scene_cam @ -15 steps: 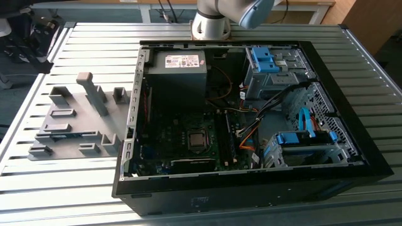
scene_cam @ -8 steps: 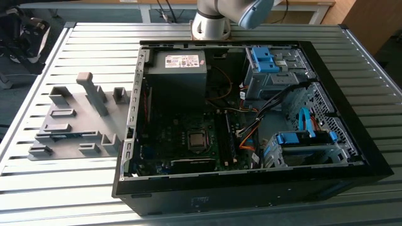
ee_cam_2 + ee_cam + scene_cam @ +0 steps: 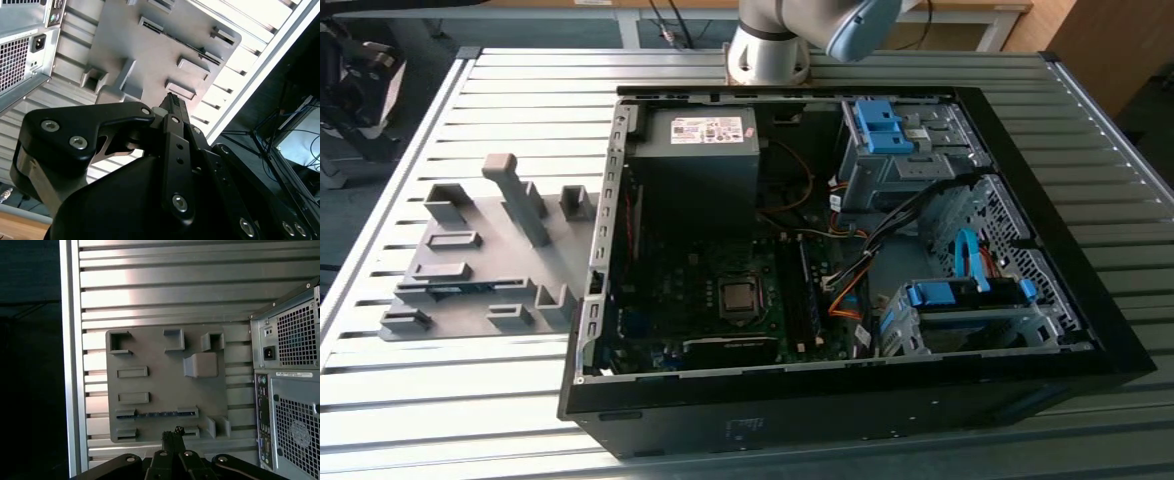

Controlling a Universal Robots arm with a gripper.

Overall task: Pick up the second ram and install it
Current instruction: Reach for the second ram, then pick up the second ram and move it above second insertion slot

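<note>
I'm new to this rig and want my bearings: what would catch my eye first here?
The open black computer tower case lies on the slatted metal table, motherboard exposed. At the exterior view's left sits a grey plastic fixture plate holding a thin blue-green ram stick; the black gripper hangs over it in both wrist views.

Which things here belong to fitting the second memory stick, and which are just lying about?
Belong to the job: memory stick in its slot; grey holder; open computer case; motherboard; fingers, shut and empty.

Lying about: power supply; blue drive clips; slatted table.
</note>
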